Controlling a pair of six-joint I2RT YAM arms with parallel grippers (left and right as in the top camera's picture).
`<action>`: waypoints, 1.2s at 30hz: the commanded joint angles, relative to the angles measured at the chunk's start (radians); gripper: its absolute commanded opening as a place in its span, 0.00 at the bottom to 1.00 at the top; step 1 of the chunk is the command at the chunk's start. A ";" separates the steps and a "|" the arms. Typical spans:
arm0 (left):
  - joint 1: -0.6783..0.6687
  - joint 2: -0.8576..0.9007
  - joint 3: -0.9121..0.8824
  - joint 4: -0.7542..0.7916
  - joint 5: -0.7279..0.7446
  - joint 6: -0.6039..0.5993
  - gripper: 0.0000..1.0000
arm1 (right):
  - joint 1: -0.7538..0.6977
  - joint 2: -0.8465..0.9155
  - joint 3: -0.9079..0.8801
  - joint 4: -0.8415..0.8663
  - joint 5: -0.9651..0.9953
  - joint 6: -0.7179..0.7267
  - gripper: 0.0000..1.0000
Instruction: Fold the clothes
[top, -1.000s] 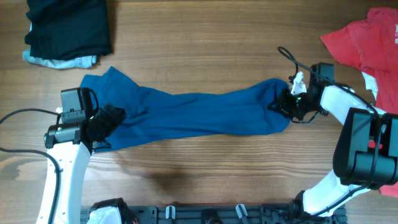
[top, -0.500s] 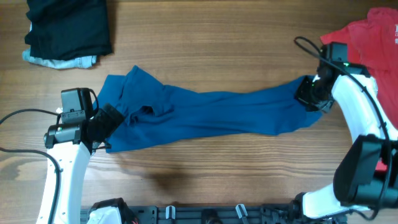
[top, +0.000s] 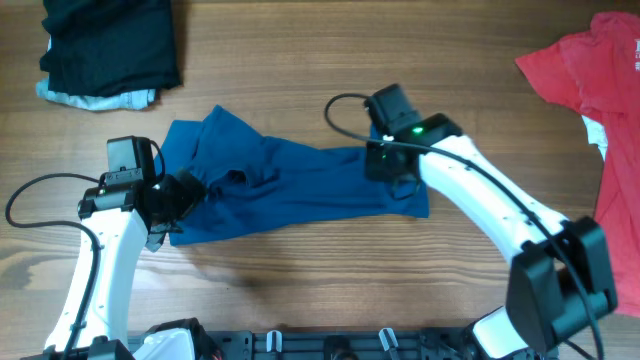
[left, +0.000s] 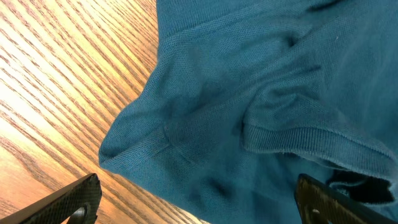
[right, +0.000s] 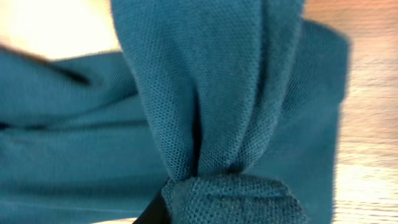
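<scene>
- Blue shirt lies crumpled across the middle-left of the wooden table, running lengthwise left to right.
- The shirt's right end is lifted and doubled over toward its middle.
- Right gripper sits on that doubled part. It pinches a gathered bunch of blue cloth, and in the wrist view the folds pull tight into the jaws.
- The right fingers themselves are mostly hidden by the cloth.
- Left gripper hovers at the shirt's left end, jaws spread wide.
- In the left wrist view both fingertips stand well apart with nothing between them but the shirt below. A ribbed sleeve hem and a corner of the cloth show there.
- Whether the left fingers touch the cloth, cannot tell.
- Red shirt is spread at the far right edge, well apart from the blue one.
- Black piece lies on top of the pale-blue piece at the top-left corner.
</scene>
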 joint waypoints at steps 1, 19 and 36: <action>0.009 0.007 0.011 0.002 0.008 -0.002 1.00 | 0.020 0.064 0.013 0.003 -0.003 0.035 0.43; 0.009 0.008 0.011 -0.005 0.009 0.005 1.00 | -0.295 0.000 0.027 -0.151 -0.446 -0.297 0.23; 0.009 0.008 0.011 -0.022 0.008 0.005 1.00 | -0.029 -0.009 -0.114 0.284 -0.668 -0.053 0.16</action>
